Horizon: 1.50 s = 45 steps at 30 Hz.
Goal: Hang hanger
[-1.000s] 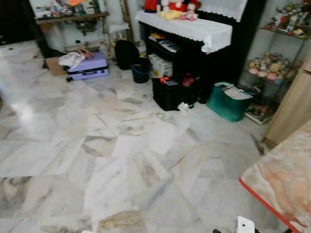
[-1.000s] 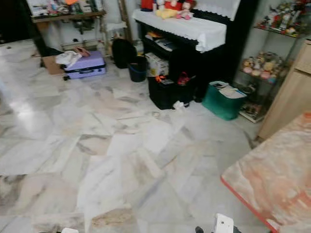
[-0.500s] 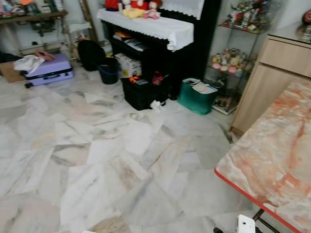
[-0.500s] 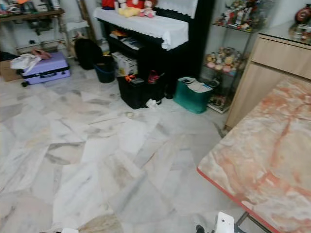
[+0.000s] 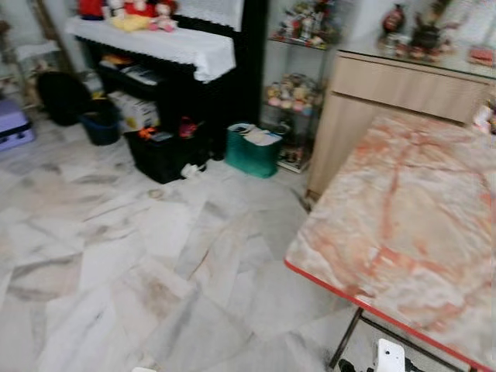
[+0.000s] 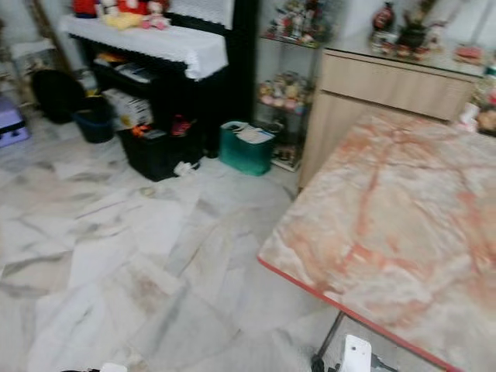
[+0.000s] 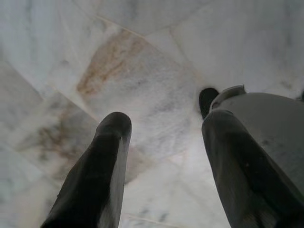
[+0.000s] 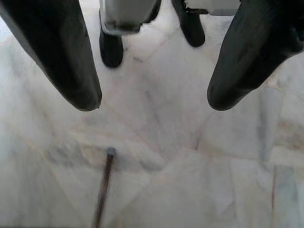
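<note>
In the left eye view the whole scene had slid leftward against the frames of a second before. That was the camera turning right, not the furniture moving. The lilac suitcase [image 5: 11,124] had slipped almost off the left edge, and the red-edged, orange-veined marble-patterned table [image 5: 403,225] took up much of the right side. The black cabinet draped with a white lace cloth [image 5: 174,58] and the teal storage box [image 5: 256,151] stood beyond on the pale marble tile floor [image 5: 116,256].

The right eye view gave the same scene, with the light wooden sideboard [image 6: 372,93] behind the table.

In the left wrist view, the left end effector [image 7: 164,128] hung over the floor, fingers spread and holding nothing.

In the right wrist view, the right end effector [image 8: 152,102] was likewise spread and empty above the tiles, near a thin dark table leg [image 8: 103,187].

No hanger could be made out, so the robot was probably turning in search of it.
</note>
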Motion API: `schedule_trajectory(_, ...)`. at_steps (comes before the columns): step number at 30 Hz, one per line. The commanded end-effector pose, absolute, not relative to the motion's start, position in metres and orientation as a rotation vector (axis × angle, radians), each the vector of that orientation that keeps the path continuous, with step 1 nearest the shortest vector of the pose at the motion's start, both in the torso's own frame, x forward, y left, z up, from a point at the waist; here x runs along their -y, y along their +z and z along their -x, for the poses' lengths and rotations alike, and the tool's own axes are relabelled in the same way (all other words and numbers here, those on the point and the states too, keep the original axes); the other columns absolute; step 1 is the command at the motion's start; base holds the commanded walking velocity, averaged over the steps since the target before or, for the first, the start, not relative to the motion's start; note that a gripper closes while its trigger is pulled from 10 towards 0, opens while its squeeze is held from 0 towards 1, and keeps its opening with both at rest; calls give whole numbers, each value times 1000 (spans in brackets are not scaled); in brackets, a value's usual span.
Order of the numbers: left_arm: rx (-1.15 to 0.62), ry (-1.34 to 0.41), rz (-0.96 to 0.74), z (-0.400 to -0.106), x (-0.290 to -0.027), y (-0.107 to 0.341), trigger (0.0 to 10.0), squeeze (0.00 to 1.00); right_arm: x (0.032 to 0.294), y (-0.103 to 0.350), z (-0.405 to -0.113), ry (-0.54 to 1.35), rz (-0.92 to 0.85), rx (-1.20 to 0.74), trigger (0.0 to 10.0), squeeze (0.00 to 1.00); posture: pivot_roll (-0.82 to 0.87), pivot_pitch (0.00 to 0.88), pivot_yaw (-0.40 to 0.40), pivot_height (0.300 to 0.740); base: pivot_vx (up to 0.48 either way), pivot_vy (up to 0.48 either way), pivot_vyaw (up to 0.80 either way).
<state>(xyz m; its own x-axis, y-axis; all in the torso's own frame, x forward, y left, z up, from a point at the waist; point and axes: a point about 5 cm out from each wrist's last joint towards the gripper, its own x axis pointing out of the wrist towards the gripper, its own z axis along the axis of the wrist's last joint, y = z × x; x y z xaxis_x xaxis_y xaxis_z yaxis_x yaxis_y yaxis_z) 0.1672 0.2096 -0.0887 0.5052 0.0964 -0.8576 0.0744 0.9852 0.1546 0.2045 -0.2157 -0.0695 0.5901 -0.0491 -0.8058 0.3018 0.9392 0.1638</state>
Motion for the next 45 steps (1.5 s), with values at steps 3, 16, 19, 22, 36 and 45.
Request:
schedule_trajectory(3, -1051, 5, -179, -166, -208, -90, 10000, 0, 219, -71, -200, -223, -295, -937, 10000, 0, 101, 0, 15, 740, 0, 0, -750)
schedule_trajectory(16, -1050, -5, -189, -166, -210, -89, 10000, 0, 217, -72, -200, -223, -302, -938, 10000, 0, 101, 0, 23, 740, 0, 0, -751)
schedule_trajectory(19, -1051, -9, -190, -166, -209, -89, 10000, 0, 217, -72, -199, -222, -302, -937, 10000, 0, 99, 0, 25, 740, 0, 0, -750)
schedule_trajectory(22, -1052, -10, -191, -166, -209, -89, 10000, 0, 218, -72, -199, -221, -301, -937, 10000, 0, 99, 0, 25, 740, 0, 0, -750)
schedule_trajectory(36, -1050, -26, -215, -166, -209, -89, 10000, 0, 217, -72, -199, -231, -314, -917, 10000, 0, 99, 0, 30, 740, 0, -115, -429)
schedule_trajectory(45, -1050, -25, -214, -168, -208, -89, 10000, 0, 217, -71, -201, -233, -317, -915, 10000, 0, 101, 0, 29, 740, 0, -346, 0)
